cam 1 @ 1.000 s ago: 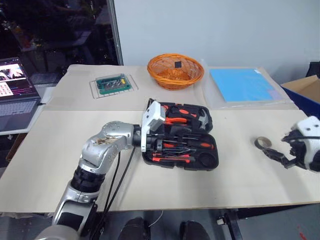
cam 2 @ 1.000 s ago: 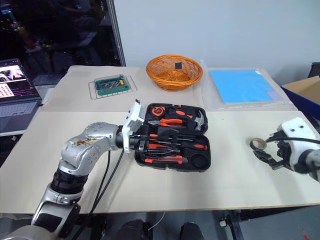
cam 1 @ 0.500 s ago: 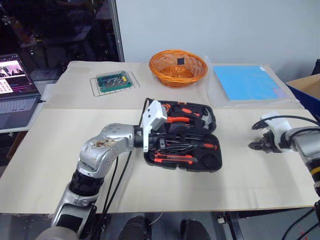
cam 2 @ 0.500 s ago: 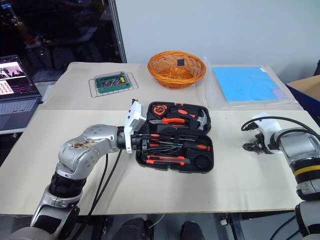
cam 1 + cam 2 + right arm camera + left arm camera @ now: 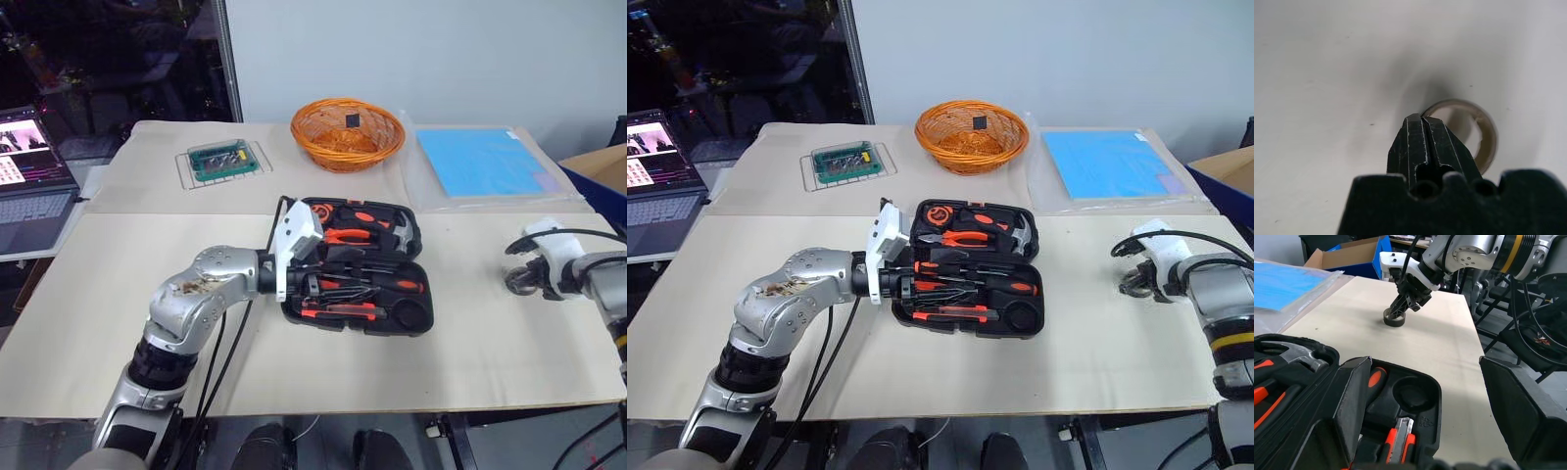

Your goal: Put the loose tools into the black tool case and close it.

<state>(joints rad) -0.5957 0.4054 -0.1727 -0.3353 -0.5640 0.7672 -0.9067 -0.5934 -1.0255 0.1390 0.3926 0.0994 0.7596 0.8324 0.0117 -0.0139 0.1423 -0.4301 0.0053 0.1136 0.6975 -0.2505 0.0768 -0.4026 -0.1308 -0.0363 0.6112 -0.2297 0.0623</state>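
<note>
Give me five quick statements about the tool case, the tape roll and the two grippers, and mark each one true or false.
1. The black tool case lies open on the table. True.
2. The tape roll already sits in the case's round recess. False: it lies on the table off to the case's right, and the round recess is empty.
3. The right gripper has its jaws closed on the tape roll's wall. True.
4. The left gripper is holding a screwdriver. False: its jaws stand open at the case's left edge, holding nothing.
5. The orange basket stands between the case and the robot. False: it stands beyond the case, toward the wall.
</note>
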